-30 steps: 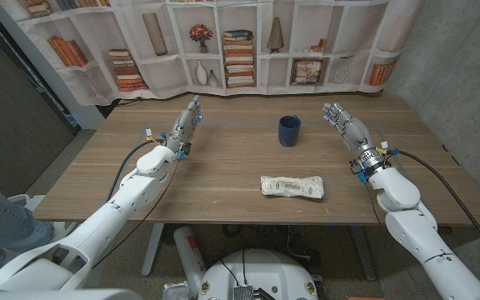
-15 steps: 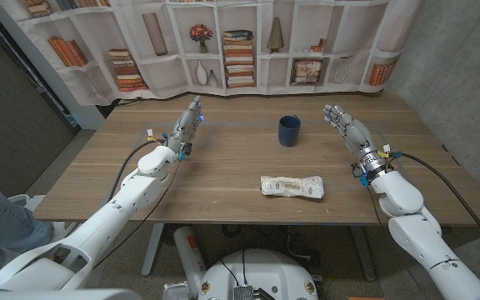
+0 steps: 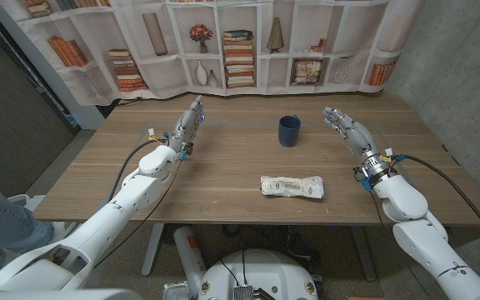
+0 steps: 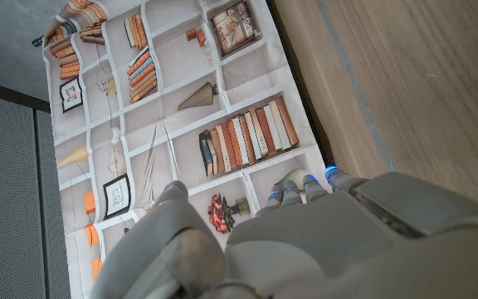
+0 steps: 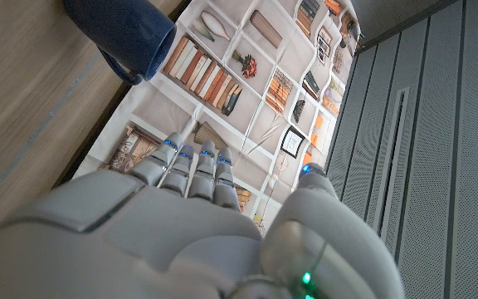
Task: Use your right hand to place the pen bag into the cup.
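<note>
Head view: we note the pen bag (image 3: 291, 186) lying before the cup (image 3: 288, 131), apparently soft, light; grasp mid-length. Right robot hand (image 3: 345, 127) released, holding nothing.

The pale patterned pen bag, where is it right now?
In the head view, the pale patterned fabric pen bag lies flat near the wooden table's front edge, in front of the dark blue cup.

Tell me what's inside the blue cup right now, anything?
The head view shows the cup upright with a dark interior; nothing sticks out, but its bottom cannot be seen. The pen bag lies on the table, nearer the robot. The right hand holds nothing.
</note>
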`<action>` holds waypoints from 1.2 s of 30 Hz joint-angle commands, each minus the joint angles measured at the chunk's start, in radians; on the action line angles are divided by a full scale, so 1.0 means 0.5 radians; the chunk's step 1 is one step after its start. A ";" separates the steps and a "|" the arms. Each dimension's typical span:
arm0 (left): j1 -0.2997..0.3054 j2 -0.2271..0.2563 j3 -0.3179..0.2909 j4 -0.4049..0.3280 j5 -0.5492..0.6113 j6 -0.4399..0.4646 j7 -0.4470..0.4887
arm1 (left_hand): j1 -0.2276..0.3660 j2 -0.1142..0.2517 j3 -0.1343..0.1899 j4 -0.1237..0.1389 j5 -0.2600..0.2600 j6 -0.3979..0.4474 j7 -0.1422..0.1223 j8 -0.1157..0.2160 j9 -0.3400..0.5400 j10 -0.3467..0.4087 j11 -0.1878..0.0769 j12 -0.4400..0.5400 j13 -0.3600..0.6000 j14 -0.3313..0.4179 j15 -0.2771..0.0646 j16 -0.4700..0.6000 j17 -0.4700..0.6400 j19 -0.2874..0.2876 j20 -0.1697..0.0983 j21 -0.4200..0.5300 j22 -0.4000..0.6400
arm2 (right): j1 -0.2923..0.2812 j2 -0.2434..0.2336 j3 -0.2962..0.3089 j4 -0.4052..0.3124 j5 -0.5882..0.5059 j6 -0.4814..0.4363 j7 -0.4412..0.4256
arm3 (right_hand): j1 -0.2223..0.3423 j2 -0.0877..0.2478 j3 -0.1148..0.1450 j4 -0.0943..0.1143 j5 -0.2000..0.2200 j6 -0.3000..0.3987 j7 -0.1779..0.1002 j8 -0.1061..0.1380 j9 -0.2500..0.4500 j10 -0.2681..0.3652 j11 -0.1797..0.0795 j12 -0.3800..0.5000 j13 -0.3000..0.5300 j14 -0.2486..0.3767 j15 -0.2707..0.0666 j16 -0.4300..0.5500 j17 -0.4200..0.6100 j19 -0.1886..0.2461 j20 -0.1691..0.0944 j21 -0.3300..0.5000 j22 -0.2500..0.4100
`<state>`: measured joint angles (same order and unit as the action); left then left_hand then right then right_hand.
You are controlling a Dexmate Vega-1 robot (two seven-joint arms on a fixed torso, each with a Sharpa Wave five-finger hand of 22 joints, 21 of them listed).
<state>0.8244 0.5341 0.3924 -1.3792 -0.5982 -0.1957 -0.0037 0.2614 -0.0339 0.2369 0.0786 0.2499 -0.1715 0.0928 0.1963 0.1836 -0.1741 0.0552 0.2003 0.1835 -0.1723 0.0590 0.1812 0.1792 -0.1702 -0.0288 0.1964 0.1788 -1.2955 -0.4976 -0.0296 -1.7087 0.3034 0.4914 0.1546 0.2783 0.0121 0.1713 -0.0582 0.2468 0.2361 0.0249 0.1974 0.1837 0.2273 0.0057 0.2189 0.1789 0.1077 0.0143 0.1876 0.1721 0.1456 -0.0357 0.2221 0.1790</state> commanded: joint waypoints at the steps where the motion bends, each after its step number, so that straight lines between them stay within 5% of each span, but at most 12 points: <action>1: -0.003 0.005 0.014 -0.020 0.016 0.029 0.010 | 0.025 -0.004 -0.005 -0.010 -0.005 -0.006 -0.003 0.006 0.010 -0.031 -0.006 0.009 0.006 -0.158 -0.011 0.011 0.003 -0.235 0.014 0.010 0.007 | -0.051 -0.061 -0.016 -0.046 -0.007 0.053 -0.019 | 0.026 0.006 0.006 -0.017 -0.012 -0.001 -0.013 0.001 0.006 0.007 -0.005 -0.001 0.005 0.013 -0.001 -0.005 0.007 0.019 -0.050 -0.007 0.005; 36: -0.074 -0.010 0.029 0.043 0.027 0.031 -0.022 | 0.035 0.004 -0.014 -0.012 -0.015 -0.003 -0.005 0.005 0.010 -0.027 -0.007 0.009 0.006 -0.155 -0.011 0.012 0.004 -0.240 0.023 0.009 0.008 | -0.120 -0.183 -0.107 -0.118 -0.179 0.179 -0.247 | 0.042 0.002 0.004 -0.037 -0.020 0.003 -0.017 -0.002 0.006 0.017 -0.006 -0.004 0.005 0.015 0.001 -0.009 0.008 0.028 -0.047 -0.017 0.006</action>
<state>0.8004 0.5342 0.4015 -1.3670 -0.5878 -0.1803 -0.0090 0.2666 -0.0286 0.2327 0.0745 0.2438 -0.1715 0.0928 0.1963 0.1836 -0.1741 0.0553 0.2003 0.1835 -0.1723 0.0590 0.1812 0.1790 -0.1741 -0.0249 0.1964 0.1788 -1.3418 -0.5804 -0.0686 -1.7704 0.2471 0.5503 0.0807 0.2905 0.0106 0.1739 -0.0719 0.2390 0.2359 0.0251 0.1974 0.1837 0.2271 0.0059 0.2189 0.1789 0.1074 0.0142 0.1850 0.1747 0.1492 -0.0393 0.2144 0.1790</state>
